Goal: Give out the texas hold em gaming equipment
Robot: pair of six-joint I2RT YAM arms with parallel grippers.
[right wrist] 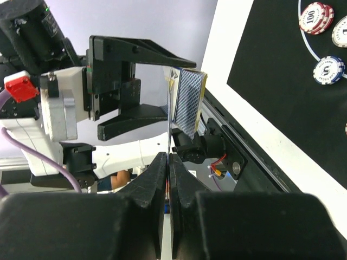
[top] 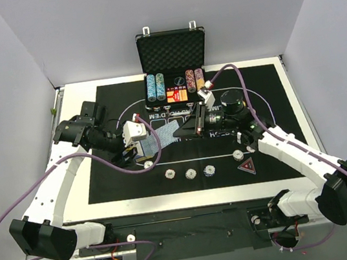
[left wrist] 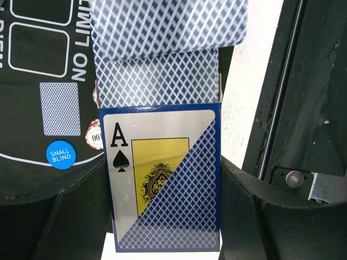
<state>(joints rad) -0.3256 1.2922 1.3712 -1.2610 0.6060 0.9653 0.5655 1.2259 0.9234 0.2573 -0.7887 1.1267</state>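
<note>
My left gripper [top: 132, 150] [left wrist: 165, 216] is shut on the card deck box [left wrist: 162, 179], which shows an ace of spades. Blue-backed cards [left wrist: 162, 81] stick out of its open end. My right gripper [top: 194, 127] [right wrist: 169, 160] is shut on one blue-backed card [top: 168, 137], seen edge-on in the right wrist view, its far end at the deck box [right wrist: 187, 103]. One card [left wrist: 59, 108] lies face down on the mat beside a blue "small blind" disc [left wrist: 60, 154] and a chip [left wrist: 95, 135]. Three striped chips [top: 190, 174] sit in a row near the mat's front, with a triangular marker [top: 247, 166] to their right.
The black foam-lined case [top: 174, 71] stands open at the back with chip columns. The black printed mat [top: 265, 90] covers the white table. Another chip [top: 237, 154] lies near my right arm. More chips [right wrist: 317, 16] show in the right wrist view.
</note>
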